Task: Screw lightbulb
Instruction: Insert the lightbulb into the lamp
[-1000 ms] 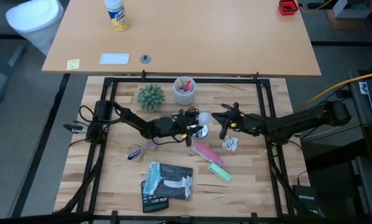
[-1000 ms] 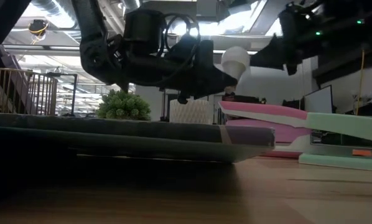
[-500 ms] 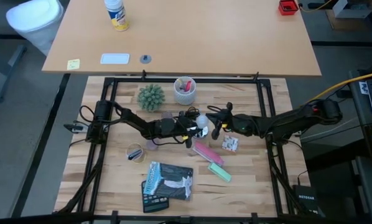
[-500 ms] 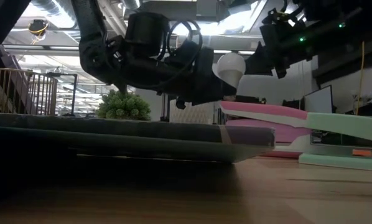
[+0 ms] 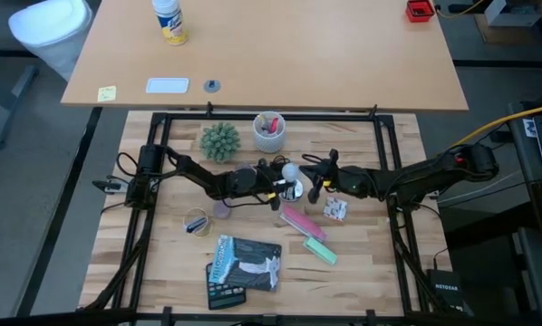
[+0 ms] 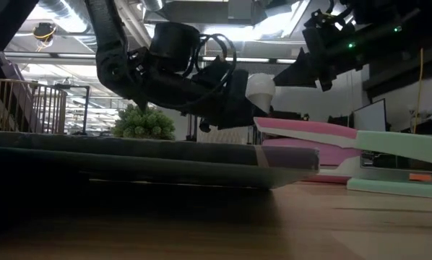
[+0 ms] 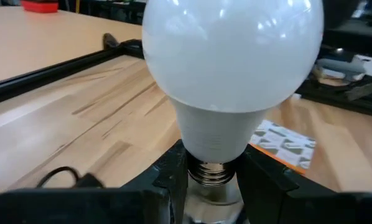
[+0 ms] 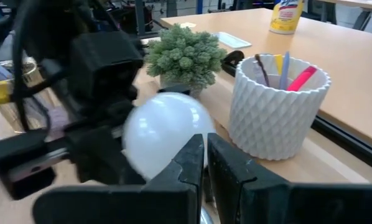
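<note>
The frosted white lightbulb (image 5: 289, 170) is held above the middle of the table by my left gripper (image 5: 276, 184), which is shut on it. The bulb fills the left wrist view (image 7: 232, 68) and shows tilted in the low view (image 6: 259, 90). A shiny round fixture (image 5: 295, 191) lies on the table just below it. My right gripper (image 5: 311, 186) is shut and stands right beside the bulb on its right side (image 8: 206, 158); I cannot tell whether it touches the bulb. My left gripper pinches the bulb's silvery screw base (image 7: 211, 177) between its two fingers (image 7: 172, 169), just under the white neck. The fingers come from the table's left, slanting slightly downward. The bulb sticks out beyond the fingertips, glass end up and tilted, lifted clear of the table.
A white cup of pens (image 5: 269, 131) and a green plant (image 5: 219, 141) stand at the back. A pink stapler (image 5: 298, 220), a mint stapler (image 5: 322, 252), a small patterned box (image 5: 334, 210), a tape roll (image 5: 197, 223) and a dark package (image 5: 244, 263) lie toward the near side.
My right gripper has moved toward the table's left, up to the bulb, then held still. My left gripper has turned, and the bulb has tipped and sunk a little, shifting slightly toward the table's left.
</note>
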Controlling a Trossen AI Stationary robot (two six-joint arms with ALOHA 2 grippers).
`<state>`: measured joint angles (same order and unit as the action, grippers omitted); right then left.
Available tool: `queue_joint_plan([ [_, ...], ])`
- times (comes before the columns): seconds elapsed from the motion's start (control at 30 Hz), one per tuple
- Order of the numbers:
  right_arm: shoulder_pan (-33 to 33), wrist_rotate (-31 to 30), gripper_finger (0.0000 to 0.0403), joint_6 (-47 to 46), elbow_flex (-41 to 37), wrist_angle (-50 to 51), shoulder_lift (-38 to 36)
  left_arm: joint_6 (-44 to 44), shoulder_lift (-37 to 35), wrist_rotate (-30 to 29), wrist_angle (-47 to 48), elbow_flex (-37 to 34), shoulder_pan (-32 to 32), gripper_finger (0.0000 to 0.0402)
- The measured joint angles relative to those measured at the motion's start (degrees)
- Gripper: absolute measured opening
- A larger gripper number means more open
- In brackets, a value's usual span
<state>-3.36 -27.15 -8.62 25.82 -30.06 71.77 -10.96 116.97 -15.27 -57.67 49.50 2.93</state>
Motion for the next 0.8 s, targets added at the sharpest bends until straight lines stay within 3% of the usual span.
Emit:
queue_joint_plan([
  [0.27, -0.04, 0.56, 0.0028, -0.04, 0.0, 0.13, 0.02, -0.64, -0.02, -0.03, 1.58, 0.04, 0.01, 0.0109],
  [0.8, -0.02, 8.8, 0.0028, -0.02, 0.0, 0.24, 0.02, 0.62, -0.2, 0.39, 4.21, 0.22, -0.26, 0.0109],
])
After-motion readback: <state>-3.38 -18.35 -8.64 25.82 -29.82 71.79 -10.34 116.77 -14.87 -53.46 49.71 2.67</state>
